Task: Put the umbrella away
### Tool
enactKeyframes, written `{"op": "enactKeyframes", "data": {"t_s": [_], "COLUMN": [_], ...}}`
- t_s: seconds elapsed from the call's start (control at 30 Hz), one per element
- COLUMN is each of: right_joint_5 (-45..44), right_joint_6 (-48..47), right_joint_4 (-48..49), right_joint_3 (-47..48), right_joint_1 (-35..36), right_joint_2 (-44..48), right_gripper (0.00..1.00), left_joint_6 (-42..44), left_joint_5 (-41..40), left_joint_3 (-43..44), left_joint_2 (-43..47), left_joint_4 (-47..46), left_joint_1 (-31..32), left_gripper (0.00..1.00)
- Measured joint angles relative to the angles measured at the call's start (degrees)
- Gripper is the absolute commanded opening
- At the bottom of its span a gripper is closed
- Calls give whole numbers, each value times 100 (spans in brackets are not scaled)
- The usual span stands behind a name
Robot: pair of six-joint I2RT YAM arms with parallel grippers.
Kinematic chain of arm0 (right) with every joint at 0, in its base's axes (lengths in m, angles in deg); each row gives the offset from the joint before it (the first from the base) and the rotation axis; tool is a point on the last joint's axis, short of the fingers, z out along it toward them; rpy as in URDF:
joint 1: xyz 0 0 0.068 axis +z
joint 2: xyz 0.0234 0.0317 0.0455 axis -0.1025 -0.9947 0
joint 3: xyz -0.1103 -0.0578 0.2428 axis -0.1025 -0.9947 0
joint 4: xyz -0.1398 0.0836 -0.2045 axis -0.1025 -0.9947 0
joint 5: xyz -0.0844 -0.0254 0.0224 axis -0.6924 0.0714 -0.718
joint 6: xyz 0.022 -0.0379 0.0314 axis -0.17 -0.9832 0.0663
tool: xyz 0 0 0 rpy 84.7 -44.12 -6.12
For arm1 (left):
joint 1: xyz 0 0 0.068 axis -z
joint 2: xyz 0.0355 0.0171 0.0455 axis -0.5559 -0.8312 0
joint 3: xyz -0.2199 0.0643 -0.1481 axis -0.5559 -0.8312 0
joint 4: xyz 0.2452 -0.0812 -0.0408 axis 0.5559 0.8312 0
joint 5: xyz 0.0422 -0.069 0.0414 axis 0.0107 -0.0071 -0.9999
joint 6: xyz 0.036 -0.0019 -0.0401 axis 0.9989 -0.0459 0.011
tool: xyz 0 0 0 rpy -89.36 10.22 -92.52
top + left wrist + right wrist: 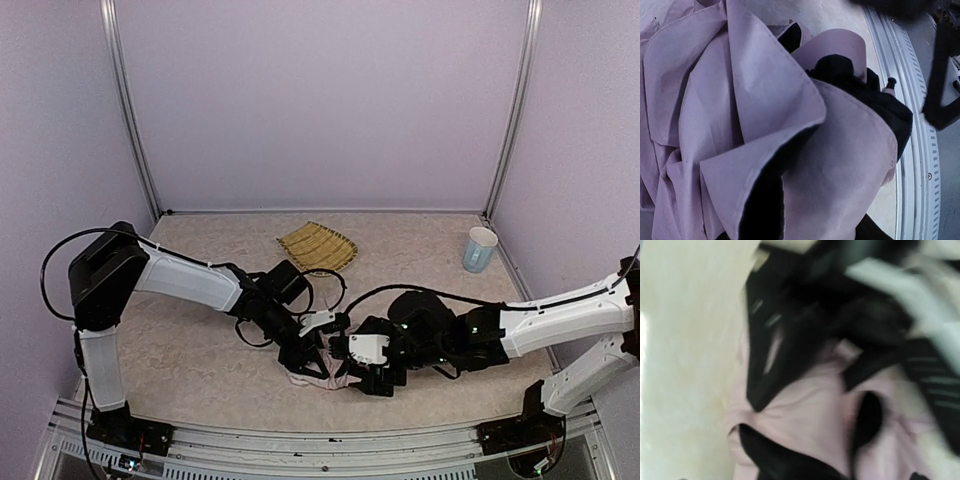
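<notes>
**Position.** The left arm's fingers were down on the left edge of the pale pink fabric folding umbrella. It lay bunched on the beige mottled surface near the front edge, between the two arms. The right arm's fingers were over the same bundle.

**Finger state.** Neither pair showed its tips clearly. It could not be told whether either pair was closed on fabric or not.

**Handling.** The left wrist view showed the canopy as loose, overlapping folds, pink outside and black beneath. Judged from this, the fabric was soft, light and limp. A pinch on cloth alone would probably lift a flap, not the whole item. The stiff parts, meaning the shaft or the handle, would be the better hold. Thin ribs under the cloth may bend if squeezed.

**Hidden or unclear.**
- No shaft, handle or strap could be made out in any view.
- One small black tip protruded at the canopy's right.
- The right wrist view was blurred, showing only pink cloth and dark shapes.
- Both arms covered most of the bundle from above.
</notes>
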Motion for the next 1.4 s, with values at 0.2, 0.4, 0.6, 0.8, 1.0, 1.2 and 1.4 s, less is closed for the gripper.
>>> {"op": "enactKeyframes", "data": {"t_s": [0.2, 0.4, 0.6, 0.8, 1.0, 1.2, 1.4], "right_joint_5": [-455, -846, -1082, -1010, -636, 487, 1716], "right_joint_6": [-684, -1001, -675, -433, -31, 391, 758], "right_joint_4": [-26, 15, -46, -39, -317, -1257, -1917], "right_joint_3": [310, 643, 850, 861, 999, 1556, 2017], "right_joint_1": [179, 181, 160, 149, 98, -234, -684], "right_joint_2": [-1222, -1919, -2164, -2166, -2190, -2398, -2721], "right_gripper": [91, 47, 10, 2, 0, 2, 3], "left_joint_6": [-13, -9, -96, -721, -1316, -1027, 44], "left_joint_5": [374, 612, 638, 367, -741, -1996, -2634], "left_joint_3": [238, 446, 494, -205, -2468, -4144, -4369], "left_joint_2": [-212, -376, -413, 66, 2094, 4170, 4457], "left_joint_4": [282, 535, 645, -369, -2758, -4848, -4835], "left_joint_1": [-127, -190, -214, -295, -623, -330, 780], "left_gripper": [26, 26, 49, 59, 59, 51, 53]}}
